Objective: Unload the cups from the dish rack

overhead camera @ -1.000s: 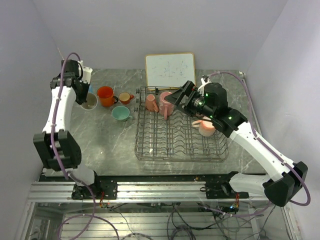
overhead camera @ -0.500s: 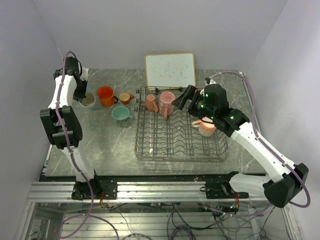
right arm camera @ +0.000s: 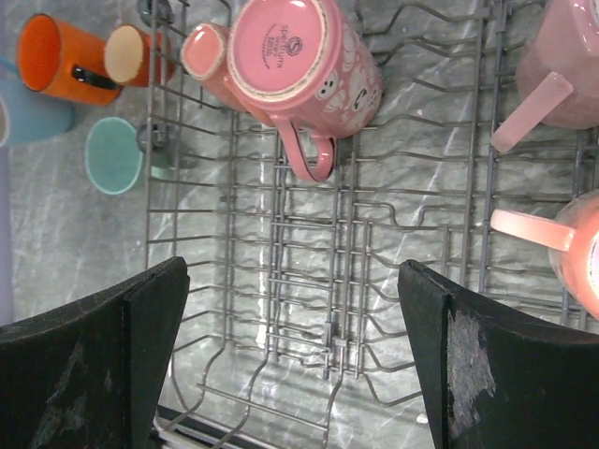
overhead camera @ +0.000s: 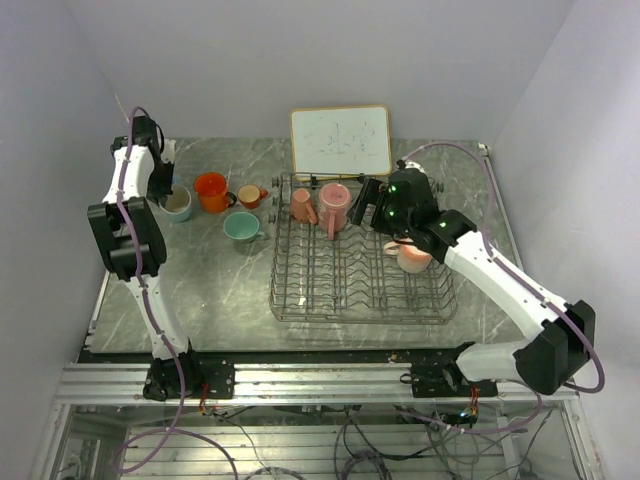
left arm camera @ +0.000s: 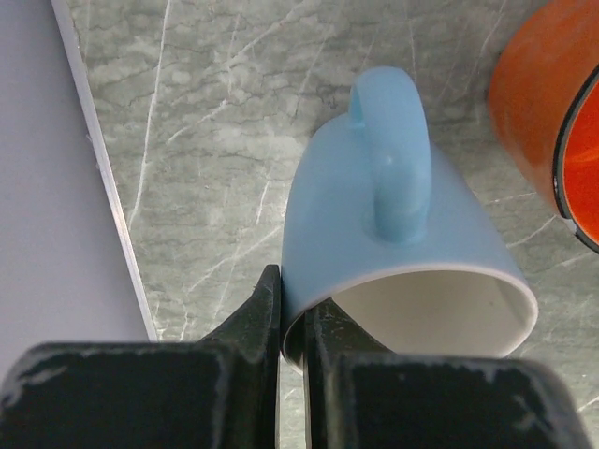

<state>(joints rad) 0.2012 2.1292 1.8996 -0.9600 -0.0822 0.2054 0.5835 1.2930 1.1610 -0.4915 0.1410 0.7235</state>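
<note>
Left wrist view: the left gripper (left arm camera: 293,313) is pinching the rim wall of the light blue mug (left arm camera: 402,234), one finger inside and one outside. The mug sits at the far left of the marble table (left arm camera: 197,122), just beside the large orange mug (left arm camera: 552,103) and well apart from the dish rack (overhead camera: 350,285). We can't tell if its base is flat on the table yet. We'd lower until it settles, spread the fingers only a little, then lift straight up so the inner finger clears the rim without tipping it into the orange mug. In the right wrist view the right gripper (right arm camera: 295,351) hangs spread wide over the rack, holding nothing. The pink mug (right arm camera: 299,56) rests bottom-up at the back row, handle toward the gripper, a small peach mug (right arm camera: 211,56) touching it. We'd approach slowly, straddle one wall and keep the fingertips off the tines.
</note>
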